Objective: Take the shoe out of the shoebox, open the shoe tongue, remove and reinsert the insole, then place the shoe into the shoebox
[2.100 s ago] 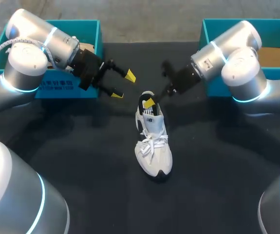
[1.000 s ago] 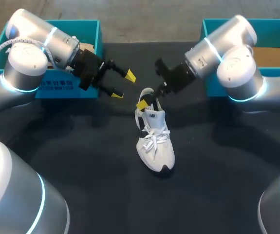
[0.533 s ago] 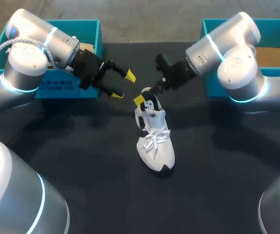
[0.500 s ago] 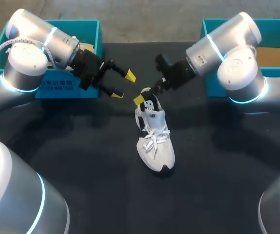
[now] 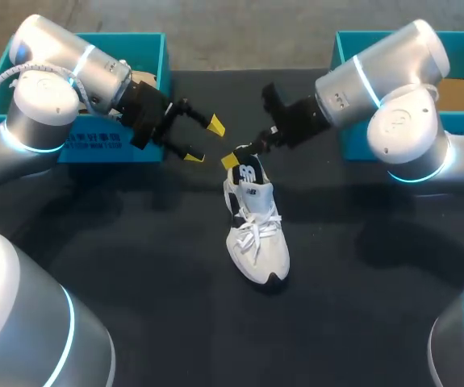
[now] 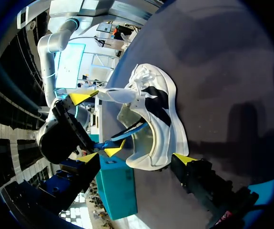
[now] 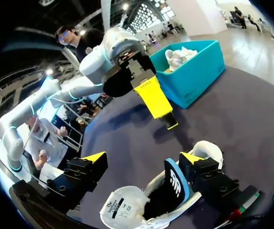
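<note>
Our right claw gapes wide over the heel opening of the white mesh shoe, which sits laced on the matte black table, toe away from the claw. The thin black insole, blue-edged, stands up leaning on one finger; the right wrist view shows that contact plainly. Our left claw, wide and empty, hangs beside the heel. Behind it, that view shows something white inside the teal box.

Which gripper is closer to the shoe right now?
Right. The right gripper is open at the heel opening of the shoe. The left gripper hangs open off to the side, clear of it.
</note>
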Controlling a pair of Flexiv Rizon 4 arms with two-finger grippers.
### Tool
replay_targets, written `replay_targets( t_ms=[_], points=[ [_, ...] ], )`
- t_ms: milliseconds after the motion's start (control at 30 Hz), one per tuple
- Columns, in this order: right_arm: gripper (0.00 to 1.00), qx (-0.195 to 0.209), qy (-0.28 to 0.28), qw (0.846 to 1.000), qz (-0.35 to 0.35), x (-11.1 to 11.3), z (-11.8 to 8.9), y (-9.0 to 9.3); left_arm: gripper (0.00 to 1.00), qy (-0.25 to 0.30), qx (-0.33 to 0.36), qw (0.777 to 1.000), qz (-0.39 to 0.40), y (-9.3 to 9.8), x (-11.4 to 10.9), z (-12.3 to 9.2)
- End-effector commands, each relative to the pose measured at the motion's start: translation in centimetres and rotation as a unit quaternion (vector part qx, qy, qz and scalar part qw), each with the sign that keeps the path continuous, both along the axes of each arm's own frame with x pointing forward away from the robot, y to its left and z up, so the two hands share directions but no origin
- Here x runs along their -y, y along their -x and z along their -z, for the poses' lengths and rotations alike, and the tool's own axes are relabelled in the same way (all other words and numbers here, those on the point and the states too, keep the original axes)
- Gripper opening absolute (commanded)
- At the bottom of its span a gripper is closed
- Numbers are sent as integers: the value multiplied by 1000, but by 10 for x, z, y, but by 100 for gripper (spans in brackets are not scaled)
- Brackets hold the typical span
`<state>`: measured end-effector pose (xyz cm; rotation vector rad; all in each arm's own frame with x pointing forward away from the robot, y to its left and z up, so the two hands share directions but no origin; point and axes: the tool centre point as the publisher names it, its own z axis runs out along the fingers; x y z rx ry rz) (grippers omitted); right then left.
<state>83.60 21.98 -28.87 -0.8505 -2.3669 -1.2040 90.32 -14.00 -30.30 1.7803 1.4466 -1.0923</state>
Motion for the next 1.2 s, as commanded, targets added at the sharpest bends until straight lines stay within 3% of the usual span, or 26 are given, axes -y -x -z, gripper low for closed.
replay_targets(
  t_ms=[33,367,433,467,533,600,667,700,867,900,1200],
  points=[
    [100,3,8,1000,3,-2,-2,-4,100,1,1,1000,0,0,1,1],
    [100,14,3,998,59,4,-7,-14,100,1,1,1000,0,0,1,1],
    [100,9,13,995,99,9,-14,-13,100,1,1,1000,0,0,1,1],
    [92,13,18,993,114,11,-16,-13,100,1,1,1000,0,0,1,1],
    [50,16,39,989,144,16,-19,-12,100,1,1,1000,0,0,1,1],
    [34,17,61,984,168,18,-21,-10,100,1,1,1000,0,0,1,1],
    [29,18,64,983,171,18,-21,-10,100,1,1,1000,0,0,1,1],
    [0,9,83,980,182,20,-19,-10,100,1,1,1000,0,0,1,1],
    [0,0,111,974,199,24,-18,-9,100,1,1,1000,0,0,1,1],
    [0,4,155,962,224,29,-21,-7,100,1,1,1000,0,0,1,1],
    [0,4,155,962,224,29,-21,-7,100,1,1,1000,0,0,1,1]
  ],
)
